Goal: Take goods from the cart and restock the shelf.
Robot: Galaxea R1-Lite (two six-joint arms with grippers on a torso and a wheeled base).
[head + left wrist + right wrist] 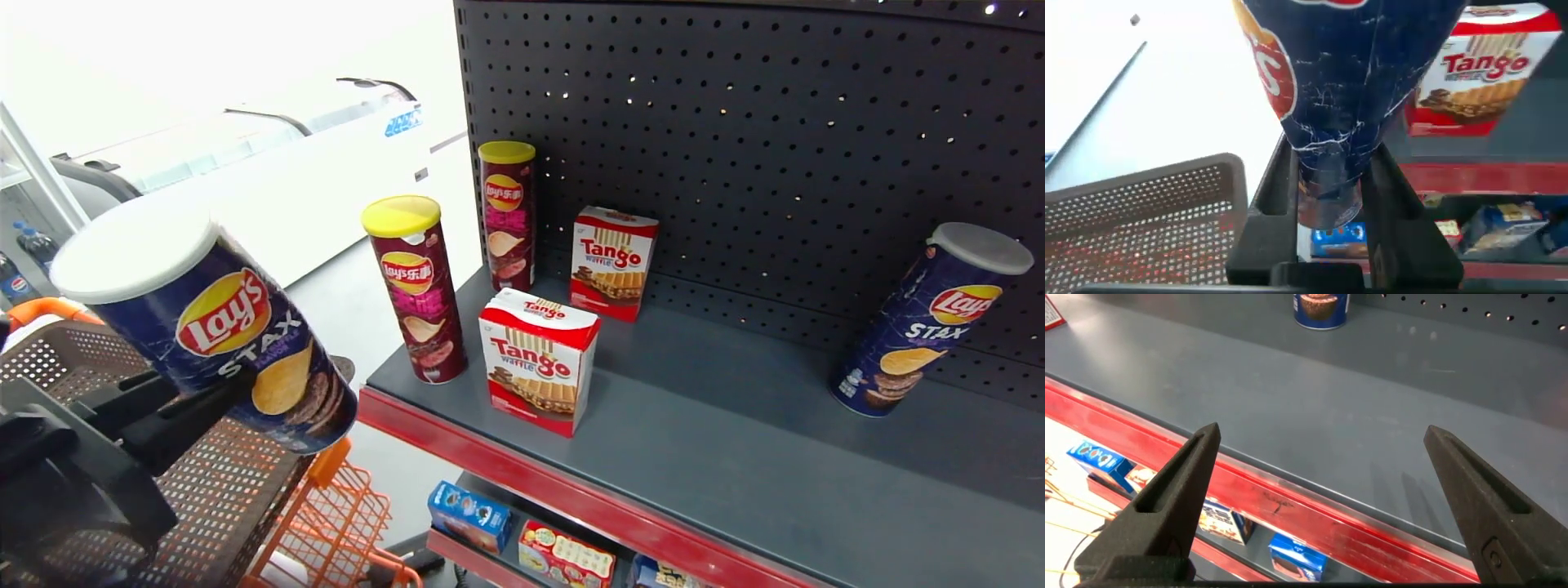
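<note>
Far left, the shopping cart (220,490) sits low, a brown perforated basket on an orange frame. Right above it is the left gripper (1331,163), jaws pinching a dark blue Stax chip can (229,327) near its base end. The can is well tilted: its long axis runs on a diagonal, white lid up and to the left, base down and to the right, pointing at the shelf's near corner. It hangs in the air over the cart, just short of the shelf (735,441) and touching none of the goods.

On to the shelf's grey deck with its red front lip. First comes a maroon chip can (416,290) with a yellow lid, upright near the front edge. Behind it, closer to the pegboard (775,122), a second maroon can (507,216) also stands upright. Next, a red and white Tango wafer box (539,359) stands at the front, just beside the front maroon can. Another Tango box (614,261) stands behind it.

Then comes a wide bare stretch of deck. Far right, a second blue Stax can (922,327) rests on its base by the pegboard, lid up.

The right gripper (1321,433) hovers over the shelf's front lip, jaws spread wide with nothing between them. Below, a lower shelf carries small blue packets (469,514).
</note>
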